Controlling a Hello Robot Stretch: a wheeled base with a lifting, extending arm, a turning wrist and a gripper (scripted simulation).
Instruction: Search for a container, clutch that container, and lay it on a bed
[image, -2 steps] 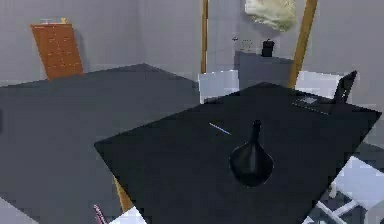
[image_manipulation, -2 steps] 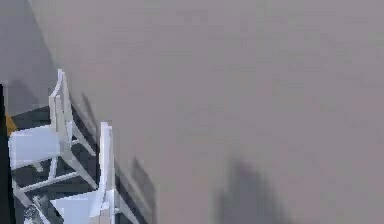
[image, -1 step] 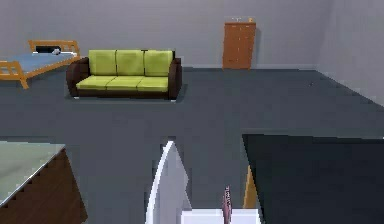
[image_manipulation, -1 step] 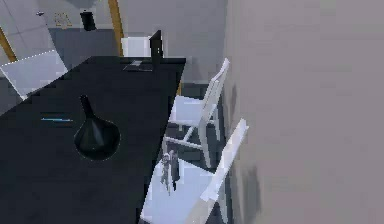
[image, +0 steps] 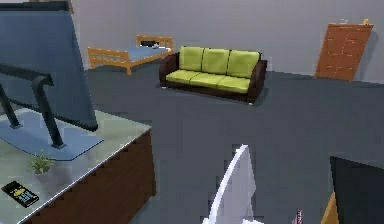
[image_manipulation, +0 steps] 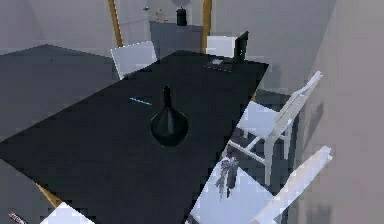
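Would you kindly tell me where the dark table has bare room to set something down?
The dark table is mostly bare: one wide patch between the black vase and the near corner, another between the vase and the laptop at the far end. It is bare beside the laptop, and white chairs line the right edge.

Green sofa (image: 213, 70) ahead, wooden bed (image: 125, 55) to its left, brown dresser (image: 343, 52) far right, television (image: 40, 60) on near cabinet (image: 112, 135).
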